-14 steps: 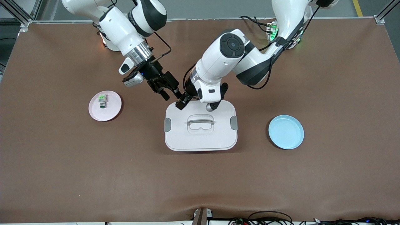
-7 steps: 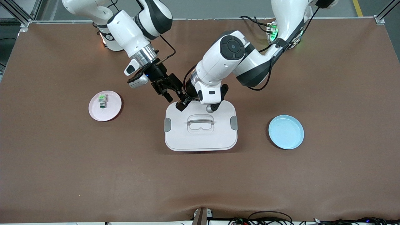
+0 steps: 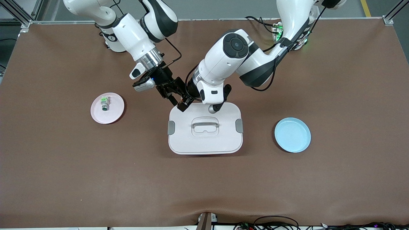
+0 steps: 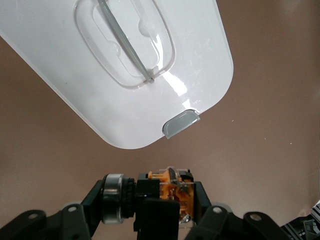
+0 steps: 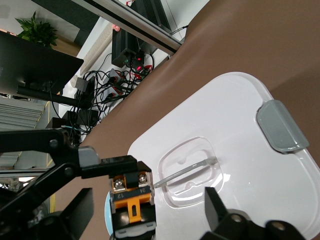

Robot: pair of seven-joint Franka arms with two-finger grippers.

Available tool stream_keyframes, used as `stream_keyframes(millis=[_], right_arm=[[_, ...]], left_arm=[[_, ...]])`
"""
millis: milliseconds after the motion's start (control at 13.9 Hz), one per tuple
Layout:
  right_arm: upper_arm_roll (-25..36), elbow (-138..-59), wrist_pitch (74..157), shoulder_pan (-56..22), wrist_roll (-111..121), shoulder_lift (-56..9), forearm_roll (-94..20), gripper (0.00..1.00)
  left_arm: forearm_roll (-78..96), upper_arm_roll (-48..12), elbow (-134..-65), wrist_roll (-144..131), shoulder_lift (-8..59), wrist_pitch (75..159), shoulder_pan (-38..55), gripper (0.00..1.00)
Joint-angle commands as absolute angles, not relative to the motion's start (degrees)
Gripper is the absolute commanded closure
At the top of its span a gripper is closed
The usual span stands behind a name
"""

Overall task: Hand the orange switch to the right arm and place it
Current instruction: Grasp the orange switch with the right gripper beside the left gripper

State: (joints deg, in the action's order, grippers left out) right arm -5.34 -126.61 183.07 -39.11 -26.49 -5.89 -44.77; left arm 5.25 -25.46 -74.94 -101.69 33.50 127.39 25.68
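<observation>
The left end effector is clamping the orange switch in the air over the white lid, at its 11 o'clock corner, offering it for handover. The right end effector is flanking it, fingers spread wide.

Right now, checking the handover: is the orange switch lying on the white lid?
No, the orange switch is held in the left gripper above the table, beside the white lid.

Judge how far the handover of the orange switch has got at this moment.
Done: the left pincer has the orange switch lifted, over the white lid's corner. In hand: the right pincer, open, sits around it but has not closed. Left: the grip, the release, the placing.
</observation>
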Motion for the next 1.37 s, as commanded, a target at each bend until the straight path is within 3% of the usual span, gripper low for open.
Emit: stream_keyframes(millis=[0,72,432,504,576,647,719,1007,1295], right_arm=[[-4.83,-125.68,183.43,-40.08,-25.05,-6.24,-46.23,0.73],[-4.92,-125.6,183.34,-40.08,-24.96,-6.24,-46.23,1.0],[-4.92,-125.42,183.16,-40.08,-25.14,-6.24,-46.49,1.0],[-4.92,-125.33,183.16,-40.08,-25.14,-6.24,-46.49,1.0],[-4.92,-125.33,183.08,-39.99,-25.14,-6.24,-46.58,1.0],[-4.92,-125.25,182.99,-39.9,-25.14,-6.24,-46.58,1.0],[-4.92,-125.33,182.81,-39.64,-25.14,-6.24,-46.58,1.0],[-4.92,-125.33,181.85,-38.94,-24.79,-6.24,-46.58,1.0],[-4.83,-126.29,175.71,-35.87,-20.66,-3.96,-46.67,1.0]], left_arm=[[5.98,-25.49,-73.39,-100.99,34.28,127.53,25.93,1.0],[5.98,-25.58,-73.39,-101.07,34.28,127.53,25.93,1.0],[5.98,-25.49,-73.39,-100.99,34.28,127.53,25.93,1.0],[5.98,-25.49,-73.39,-100.99,34.28,127.44,25.93,0.96],[5.89,-25.31,-73.39,-100.99,34.19,127.44,25.93,0.65],[5.54,-25.14,-73.39,-100.99,33.93,127.44,25.93,0.08],[5.28,-24.88,-73.48,-100.9,33.66,127.27,25.84,0.0],[5.1,-22.6,-73.48,-100.81,31.21,126.48,24.96,0.0],[4.75,-16.98,-73.48,-92.32,27.87,119.38,23.83,0.0]])
